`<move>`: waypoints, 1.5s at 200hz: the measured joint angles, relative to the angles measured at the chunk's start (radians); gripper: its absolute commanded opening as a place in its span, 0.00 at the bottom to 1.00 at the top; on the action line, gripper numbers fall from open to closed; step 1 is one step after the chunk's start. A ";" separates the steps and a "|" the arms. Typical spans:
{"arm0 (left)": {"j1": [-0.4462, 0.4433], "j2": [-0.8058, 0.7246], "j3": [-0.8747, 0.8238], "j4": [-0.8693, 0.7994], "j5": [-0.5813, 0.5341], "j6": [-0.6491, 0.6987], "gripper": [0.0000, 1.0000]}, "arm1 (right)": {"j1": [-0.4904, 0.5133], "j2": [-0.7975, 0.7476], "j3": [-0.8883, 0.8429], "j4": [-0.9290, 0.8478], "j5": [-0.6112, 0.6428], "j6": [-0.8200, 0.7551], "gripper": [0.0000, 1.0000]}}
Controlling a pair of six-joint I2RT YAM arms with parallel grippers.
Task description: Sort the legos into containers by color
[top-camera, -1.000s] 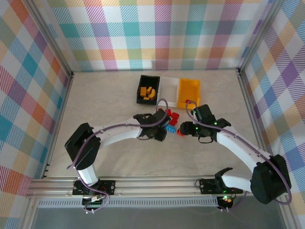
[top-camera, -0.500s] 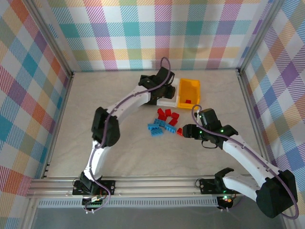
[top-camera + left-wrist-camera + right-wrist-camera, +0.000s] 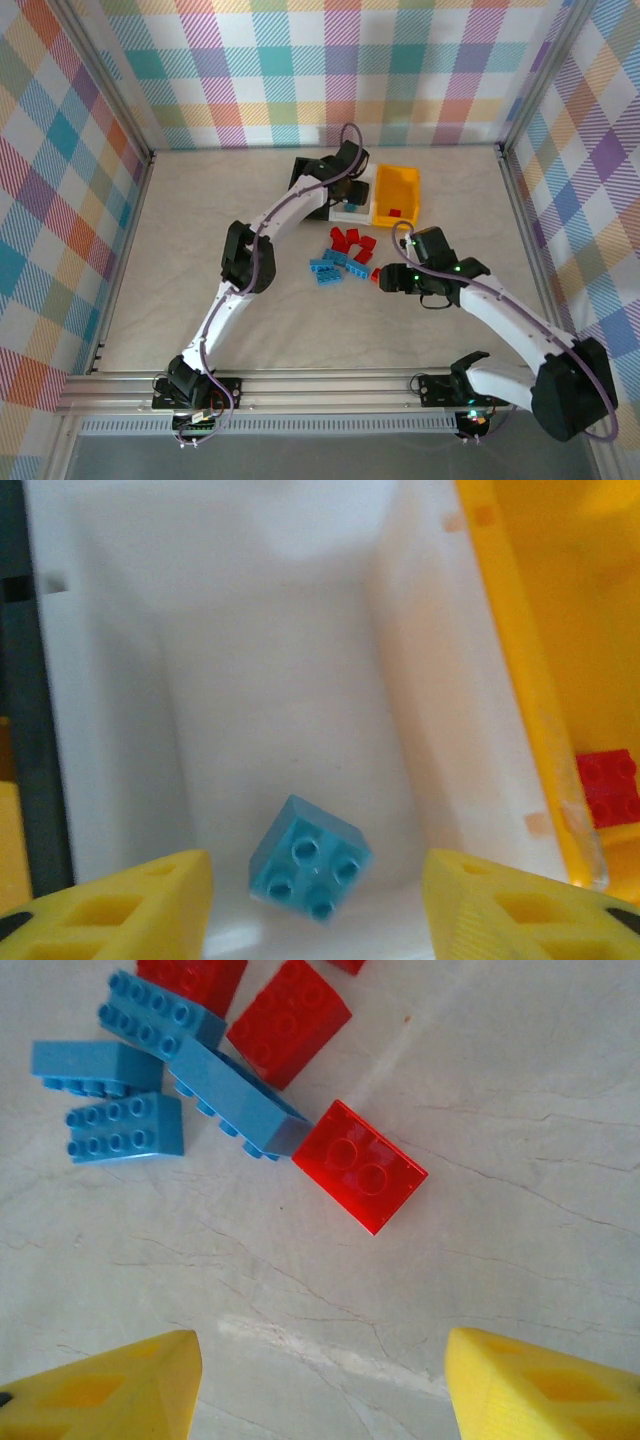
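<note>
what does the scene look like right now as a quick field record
left gripper: open, over the white bin
blue brick: inside the white bin, touching neither finger
yellow bin: holds a red brick
right gripper: open, empty, above the table
loose red brick: on the table, ahead of the right gripper
loose blue bricks: clustered beside it

Below the left hand [image 3: 318, 905], a glossy plastic blue lego [image 3: 308, 858] lies in the smooth, faintly sheened white bin [image 3: 120, 730]. Ahead of the right hand [image 3: 320, 1360], a shiny red lego [image 3: 360, 1165] rests on the matt, marble-veined table [image 3: 500, 1260].
</note>
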 measured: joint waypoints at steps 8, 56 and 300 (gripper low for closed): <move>0.004 0.000 0.000 0.000 0.005 -0.004 0.65 | 0.001 0.031 0.003 0.005 -0.006 -0.009 0.65; 0.008 -0.008 -0.010 -0.006 0.042 -0.010 0.67 | 0.077 0.218 0.110 0.013 0.014 -0.092 0.66; 0.088 -1.166 -1.433 0.231 0.038 -0.101 0.72 | 0.173 0.660 0.430 0.104 0.172 -0.257 0.49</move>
